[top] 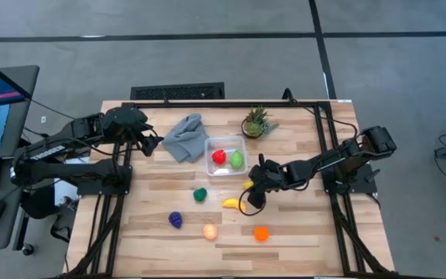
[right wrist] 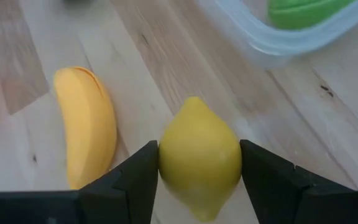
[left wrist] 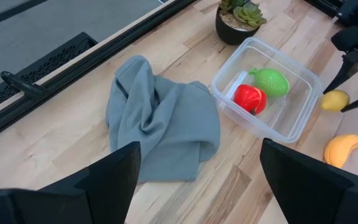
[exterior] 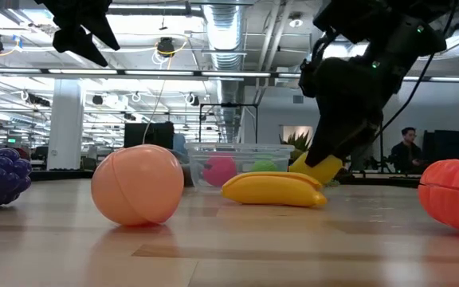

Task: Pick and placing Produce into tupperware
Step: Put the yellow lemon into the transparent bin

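Progress: early; two of eight pieces sit in the clear container point(top: 210, 152), a third is on its way.
Container: squarish clear tub, centre of the wooden table point(top: 300, 232), between a grey cloth point(top: 184, 136) and a potted plant point(top: 256, 122).
Inside the container: one red fruit point(top: 219, 156) and one light green fruit point(top: 237, 160), side by side.
Right gripper point(right wrist: 197, 163): near the container's corner, fingers clamped on a lemon point(right wrist: 199, 155), held just above the table.
Left gripper point(left wrist: 197, 174): waiting above the cloth, fingers spread, holding nothing.
Left on the table: five pieces, namely one banana point(top: 231, 203), one dark green piece point(top: 200, 194), one purple piece point(top: 176, 220), one peach point(top: 210, 231), one orange piece point(top: 262, 233).
Count: eight pieces of produce, one container, one cloth, one plant.
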Robot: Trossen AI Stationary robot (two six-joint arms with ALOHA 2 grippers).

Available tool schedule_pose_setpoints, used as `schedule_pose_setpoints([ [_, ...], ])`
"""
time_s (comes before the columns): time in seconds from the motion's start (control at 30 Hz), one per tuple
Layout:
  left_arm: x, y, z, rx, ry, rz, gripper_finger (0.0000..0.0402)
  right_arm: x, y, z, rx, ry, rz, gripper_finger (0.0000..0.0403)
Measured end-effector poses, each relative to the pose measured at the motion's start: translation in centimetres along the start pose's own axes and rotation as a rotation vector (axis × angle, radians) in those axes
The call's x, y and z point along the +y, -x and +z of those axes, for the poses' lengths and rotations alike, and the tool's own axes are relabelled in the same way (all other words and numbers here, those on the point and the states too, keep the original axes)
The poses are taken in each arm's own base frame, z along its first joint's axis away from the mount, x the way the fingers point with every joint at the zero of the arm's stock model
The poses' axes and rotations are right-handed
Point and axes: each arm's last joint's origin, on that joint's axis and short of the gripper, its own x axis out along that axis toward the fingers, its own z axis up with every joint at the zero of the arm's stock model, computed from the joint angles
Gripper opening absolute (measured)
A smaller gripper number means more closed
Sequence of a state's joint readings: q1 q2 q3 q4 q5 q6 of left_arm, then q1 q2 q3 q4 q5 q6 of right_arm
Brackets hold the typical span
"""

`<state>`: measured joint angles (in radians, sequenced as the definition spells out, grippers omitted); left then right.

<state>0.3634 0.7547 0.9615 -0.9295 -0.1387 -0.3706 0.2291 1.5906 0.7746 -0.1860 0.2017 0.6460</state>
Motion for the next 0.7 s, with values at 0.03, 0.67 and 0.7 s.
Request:
schedule_pose_setpoints([
  [0.03,0.0,0.0,0.0,0.0,0.0,0.0,0.0317,0.1,0.1,0.1,-0.002,0.001,0.002,0.0228],
  [0.67,0.0,0.0,0.0,-0.004,0.0,-0.002,0.0317,0.2,4.4,2.2,-0.086,0.019,0.067,0.0229],
  [0.7,0.0,0.0,0.0,-0.004,0.0,-0.002,0.0317,0.2,4.9,2.4,-0.109,0.017,0.071,0.0229],
])
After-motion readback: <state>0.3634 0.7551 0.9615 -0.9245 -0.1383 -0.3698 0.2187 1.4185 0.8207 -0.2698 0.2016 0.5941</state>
